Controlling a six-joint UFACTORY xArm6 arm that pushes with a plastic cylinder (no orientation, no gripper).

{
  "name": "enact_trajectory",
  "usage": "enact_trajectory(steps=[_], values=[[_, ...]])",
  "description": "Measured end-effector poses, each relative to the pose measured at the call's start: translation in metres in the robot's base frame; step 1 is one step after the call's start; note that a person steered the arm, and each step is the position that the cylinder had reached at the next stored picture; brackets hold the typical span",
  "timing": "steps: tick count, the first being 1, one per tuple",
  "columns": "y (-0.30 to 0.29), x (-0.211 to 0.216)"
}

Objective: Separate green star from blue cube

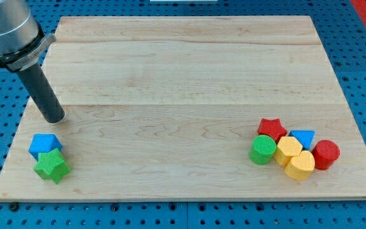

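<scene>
green star (pixel 51 166) touching blue cube (pixel 45 145) just above; my tip (pixel 55 118) just beyond both, no fingers fitted

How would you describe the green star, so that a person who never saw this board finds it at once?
Look at the wooden board, in the corner at the view's bottom left. Two blocks touch there, near my tip. The green star is the lower one, pointed and green; its neighbour is the blue cube.

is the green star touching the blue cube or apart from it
Touching: the green star sits pressed against the blue cube with no board showing between them. My tip is just beyond both, clear of them.
</scene>
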State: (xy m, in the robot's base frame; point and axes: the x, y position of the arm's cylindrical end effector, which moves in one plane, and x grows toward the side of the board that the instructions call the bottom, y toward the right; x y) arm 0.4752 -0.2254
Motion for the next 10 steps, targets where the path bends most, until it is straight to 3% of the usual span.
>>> enact_trajectory(steps=[1, 2, 3, 4, 6, 7, 10], values=[[0.018, -0.005], [0.075, 0.037], [0.082, 0.104], [0.077, 0.144], [-0.076, 0.133], [-0.031, 0.096], [0.171, 0.105]])
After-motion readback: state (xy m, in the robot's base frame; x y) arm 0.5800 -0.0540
